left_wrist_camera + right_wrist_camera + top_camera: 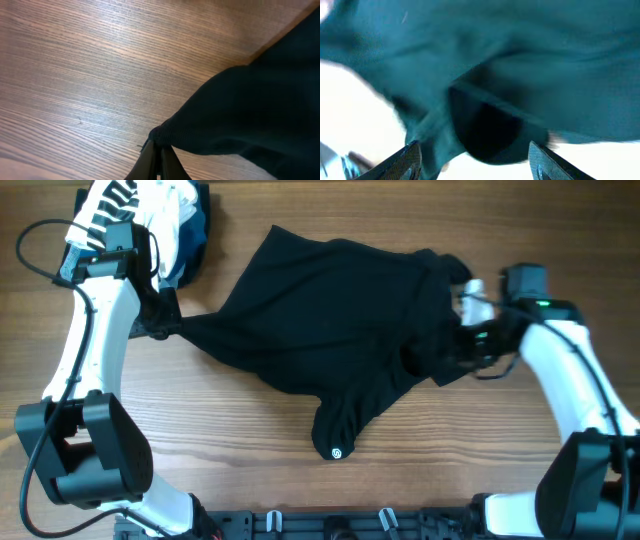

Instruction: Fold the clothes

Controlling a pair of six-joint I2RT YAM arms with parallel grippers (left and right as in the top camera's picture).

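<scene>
The black garment (330, 330) lies spread across the middle of the wooden table, with a small light logo (336, 452) on a flap pointing to the front. My left gripper (165, 330) is shut on the garment's left tip; the left wrist view shows the fingers (159, 150) pinching a fabric corner (240, 115) well above the wood. My right gripper (470, 345) is at the garment's right edge, fingers partly open (475, 157) around bunched fabric (490, 100), which looks teal and blurred there.
A stack of striped black-and-white, white and blue garments (160, 220) sits at the back left corner, right behind my left arm. Bare wood (230, 460) lies in front of the garment. The arm bases stand at the front corners.
</scene>
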